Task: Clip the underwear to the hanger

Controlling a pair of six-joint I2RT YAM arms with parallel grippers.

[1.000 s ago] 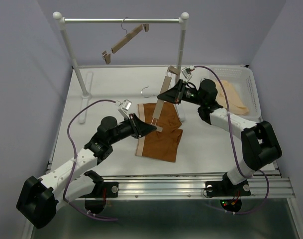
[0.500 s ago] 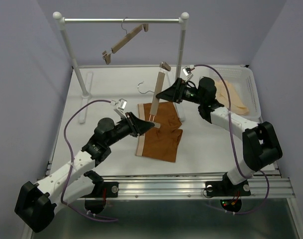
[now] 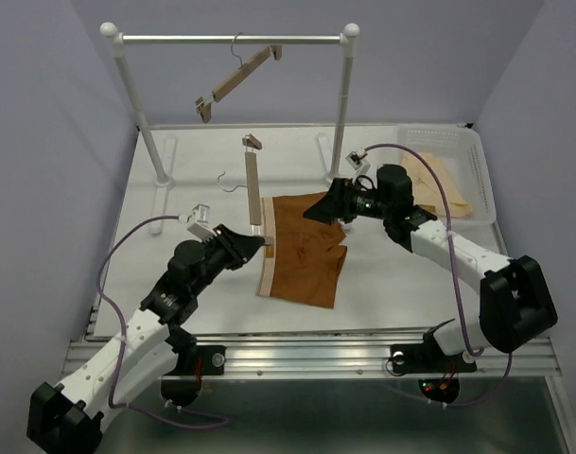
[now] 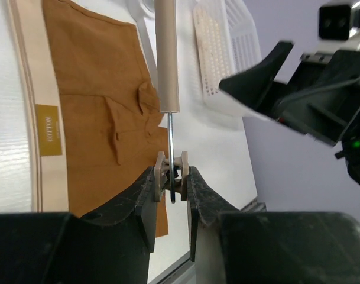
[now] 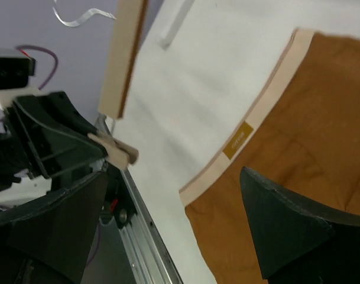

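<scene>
The underwear [image 3: 302, 253], rust-brown cloth boxer briefs with a pale beige waistband, lies flat on the white table [image 3: 202, 161] between the two arms. The hanger [image 3: 253, 189], a pale wooden straight bar with a thin wire hook and end clips, runs just left of the briefs. The left gripper [image 4: 171, 180] is clamped on the hanger's near clip [image 5: 119, 149]. The right gripper [image 3: 316, 207] hovers over the briefs' far edge, jaws spread wide, holding nothing. A second wooden hanger [image 3: 235, 80] hangs on a metal rail [image 3: 231, 40].
</scene>
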